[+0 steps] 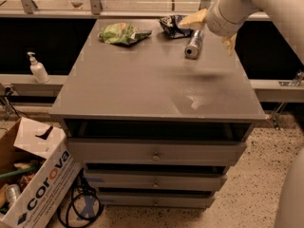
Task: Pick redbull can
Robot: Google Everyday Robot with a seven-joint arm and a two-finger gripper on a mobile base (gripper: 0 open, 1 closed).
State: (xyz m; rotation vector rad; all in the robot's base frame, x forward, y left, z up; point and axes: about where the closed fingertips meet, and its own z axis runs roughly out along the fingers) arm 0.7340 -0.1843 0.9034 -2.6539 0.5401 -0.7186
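The redbull can (193,44), slim and silvery, lies on its side at the back right of the grey cabinet top (142,84), its round end towards me. My gripper (207,35) hangs over the can's far end on a white arm coming in from the upper right. It is open and empty. One yellowish finger (192,19) is above and behind the can, the other (230,42) is to the can's right.
A dark blue foil snack bag (171,25) lies just behind the can. A green snack bag (123,33) lies at the back left. Below are drawers (154,153). A soap bottle (37,68) and a Corova box (35,189) are on the left.
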